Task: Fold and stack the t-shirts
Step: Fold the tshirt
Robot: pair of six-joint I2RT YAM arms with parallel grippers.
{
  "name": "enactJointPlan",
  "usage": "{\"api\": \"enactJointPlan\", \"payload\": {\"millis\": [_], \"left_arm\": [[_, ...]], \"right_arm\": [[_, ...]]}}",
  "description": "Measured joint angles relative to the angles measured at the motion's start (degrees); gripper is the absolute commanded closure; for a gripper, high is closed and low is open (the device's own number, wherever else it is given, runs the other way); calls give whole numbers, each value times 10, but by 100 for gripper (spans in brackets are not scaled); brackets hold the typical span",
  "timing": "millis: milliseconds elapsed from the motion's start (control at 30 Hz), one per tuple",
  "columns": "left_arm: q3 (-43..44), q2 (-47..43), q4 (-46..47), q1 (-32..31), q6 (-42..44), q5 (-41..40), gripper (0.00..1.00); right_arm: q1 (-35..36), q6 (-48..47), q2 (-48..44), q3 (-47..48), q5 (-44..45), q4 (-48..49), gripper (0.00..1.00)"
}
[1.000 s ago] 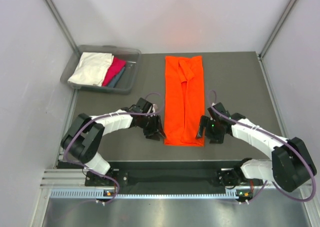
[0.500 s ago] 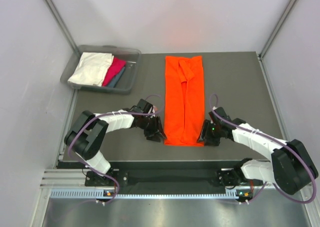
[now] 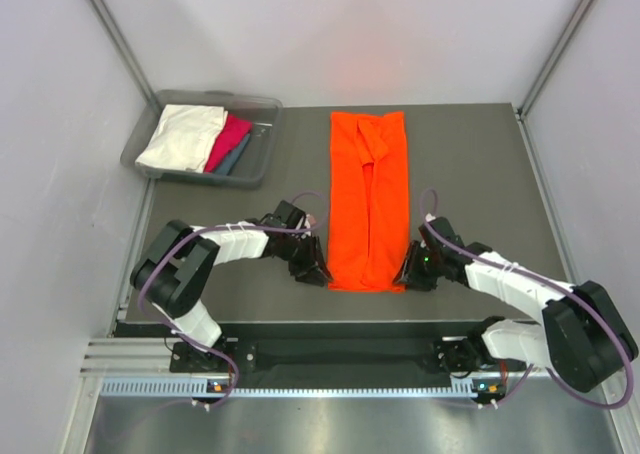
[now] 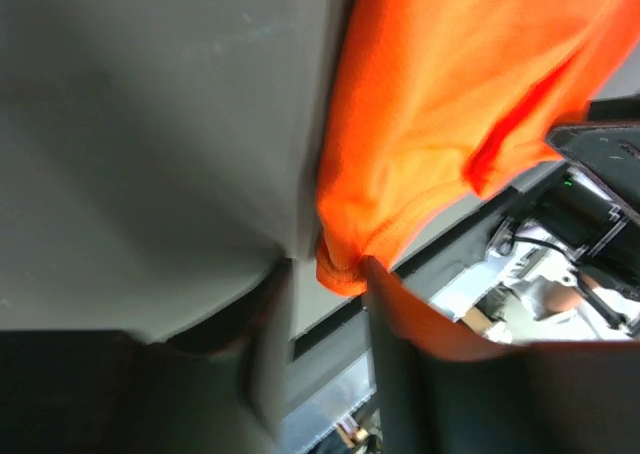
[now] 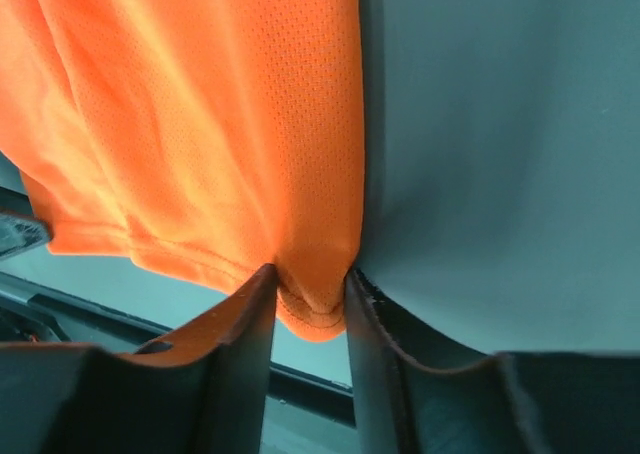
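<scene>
Right fingers (image 5: 240, 354) closing on near-right hem corner of orange t-shirt (image 3: 369, 199). Left fingers (image 4: 268, 364) part-open, astride near-left corner, not yet clamped. Shirt's long axis runs near-to-far on tabletop (image 3: 470, 164).

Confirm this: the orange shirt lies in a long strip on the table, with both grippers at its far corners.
Not quite. The top external view shows the left gripper and right gripper at the near corners of the orange shirt, not far.
</scene>
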Motion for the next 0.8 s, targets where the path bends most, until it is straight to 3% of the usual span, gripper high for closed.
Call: {"api": "enactJointPlan", "payload": {"millis": [233,300,367,800], "left_arm": [[-2,16,2,0,0,3,94],[-4,16,3,0,0,4,100],[-7,16,6,0,-1,7,100],[-36,-45,-7,-55,-22,-30,100]], "right_arm": [[0,7,-18,-15,14,-7,83],[0,6,-30,-21,20,-12,94],[0,8,-38,-26,21,-16,100],[0,1,-87,-34,12,-64,100]]}}
